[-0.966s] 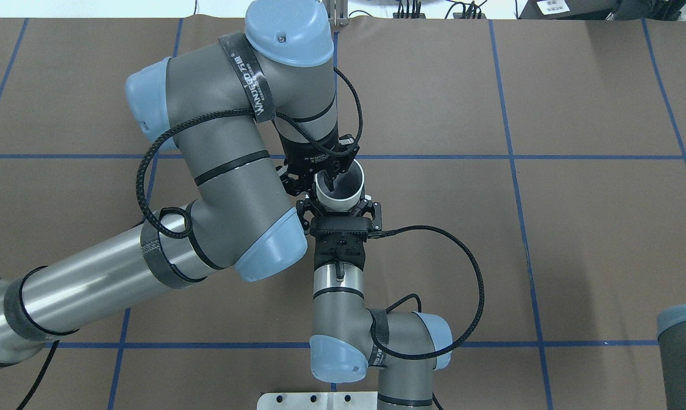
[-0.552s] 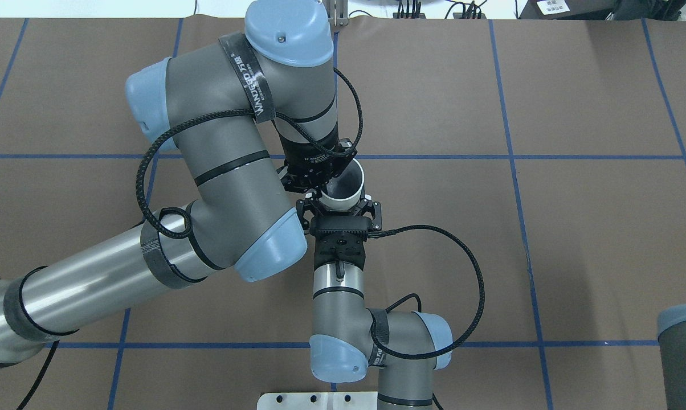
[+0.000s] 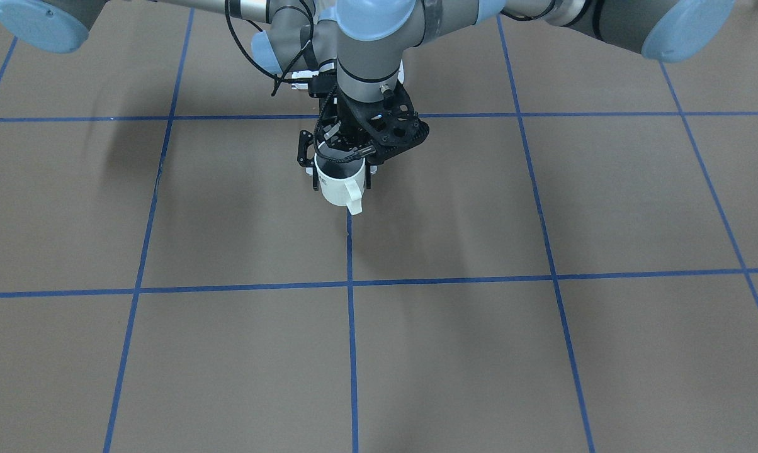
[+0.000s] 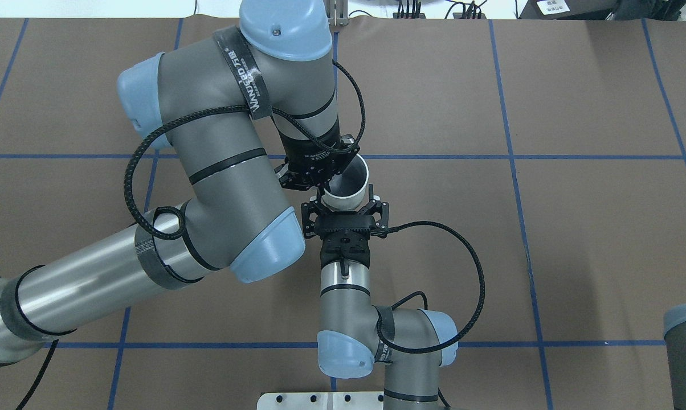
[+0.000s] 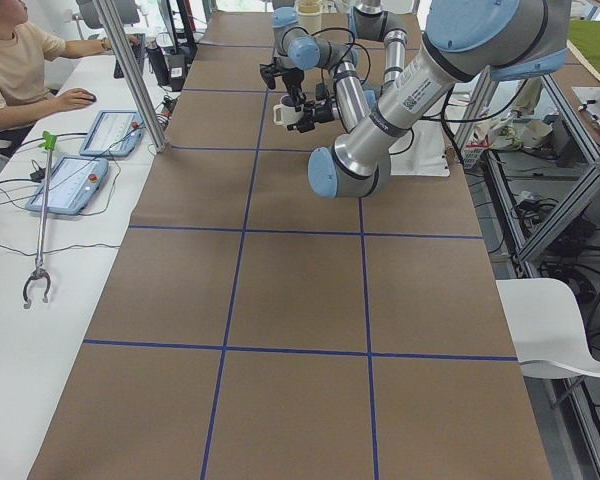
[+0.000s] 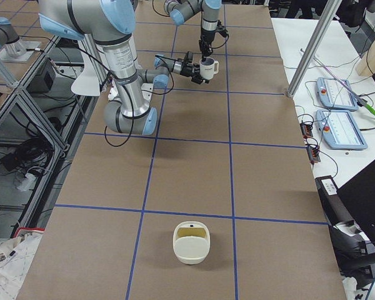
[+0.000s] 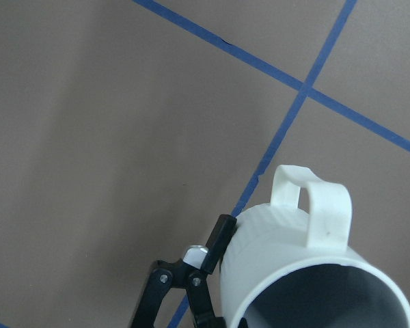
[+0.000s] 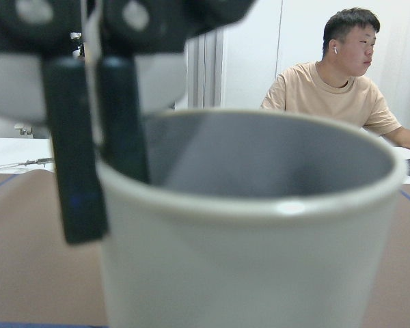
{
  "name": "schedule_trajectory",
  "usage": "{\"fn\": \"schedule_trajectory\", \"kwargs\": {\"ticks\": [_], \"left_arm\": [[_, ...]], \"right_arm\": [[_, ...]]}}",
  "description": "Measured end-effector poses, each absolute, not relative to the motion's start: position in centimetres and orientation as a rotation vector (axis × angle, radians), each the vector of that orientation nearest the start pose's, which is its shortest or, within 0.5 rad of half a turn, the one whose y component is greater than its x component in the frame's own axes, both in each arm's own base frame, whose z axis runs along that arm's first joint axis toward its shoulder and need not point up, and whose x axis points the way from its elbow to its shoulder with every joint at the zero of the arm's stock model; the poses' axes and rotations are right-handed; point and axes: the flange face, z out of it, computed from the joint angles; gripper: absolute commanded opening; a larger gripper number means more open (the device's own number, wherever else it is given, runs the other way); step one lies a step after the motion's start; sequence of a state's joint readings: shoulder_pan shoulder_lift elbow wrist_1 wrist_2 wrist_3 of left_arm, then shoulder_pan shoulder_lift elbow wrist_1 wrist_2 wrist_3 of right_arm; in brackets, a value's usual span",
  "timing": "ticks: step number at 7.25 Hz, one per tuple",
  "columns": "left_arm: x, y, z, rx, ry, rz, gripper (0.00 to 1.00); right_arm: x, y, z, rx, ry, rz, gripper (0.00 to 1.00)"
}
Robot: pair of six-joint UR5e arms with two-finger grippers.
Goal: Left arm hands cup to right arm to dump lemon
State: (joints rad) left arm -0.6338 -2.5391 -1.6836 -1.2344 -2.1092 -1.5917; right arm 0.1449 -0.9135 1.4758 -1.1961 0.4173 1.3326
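The cup [image 4: 347, 185] hangs upright in mid-air over the middle of the tabletop [image 4: 576, 228], mouth up, its handle [image 3: 354, 196] turned to the far side, away from the robot. You won't find the lemon in any view. The grey inside that shows is bare, and the cup's floor is hidden.

Only the left claw has it. The left claw [image 8: 99, 147] comes down from above and is pinched narrow on the rim at the cup's left, one finger [image 8: 74, 164] outside the wall and the other inside. The right claw [image 4: 346, 204] reaches in level from the near side and is open around the body. In the left wrist view its pad [image 7: 219, 239] lies against the wall.

Against a second ago, the cup and both claws have drifted together a little to the right. The right arm [image 4: 343, 290] has slid right beneath them, and the left arm [image 4: 223, 171] has swung slightly left. The left finger you could see inside the mouth then is now tucked under the claw's body. The left claw has closed and the right has opened wider.

So I'd judge the hand-over only half made: the left claw has its hold and the right has not backed away. Until the right backs away from the body, tipping would fight its fingers. A cream container [image 6: 192, 242] sits well apart toward the tabletop's right end, likely where the dump goes.
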Motion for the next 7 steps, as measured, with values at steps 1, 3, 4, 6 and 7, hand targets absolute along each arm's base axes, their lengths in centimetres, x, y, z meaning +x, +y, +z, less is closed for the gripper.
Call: {"fn": "schedule_trajectory", "kwargs": {"ticks": [1, 3, 4, 6, 7], "left_arm": [[47.3, -45.9, 4.3, -0.255, 0.883, -0.411, 0.00], [42.8, -45.6, 5.0, -0.219, 0.934, -0.416, 0.00], [40.2, -45.1, 7.9, -0.191, 0.937, -0.391, 0.00], [35.6, -43.9, 14.8, -0.132, 0.907, -0.303, 0.00], [32.9, -43.9, 19.0, -0.095, 0.872, -0.249, 0.00]], "right_arm": [[-64.5, -31.6, 24.6, 1.187, -0.586, 0.414, 1.00], [-64.0, -31.3, 25.4, 1.125, -0.611, 0.365, 1.00], [-61.6, -31.8, 25.8, 1.067, -0.639, 0.320, 1.00], [-54.5, -33.6, 27.6, 0.972, -0.663, 0.204, 1.00], [-50.5, -35.7, 29.1, 0.899, -0.673, 0.152, 1.00]]}}
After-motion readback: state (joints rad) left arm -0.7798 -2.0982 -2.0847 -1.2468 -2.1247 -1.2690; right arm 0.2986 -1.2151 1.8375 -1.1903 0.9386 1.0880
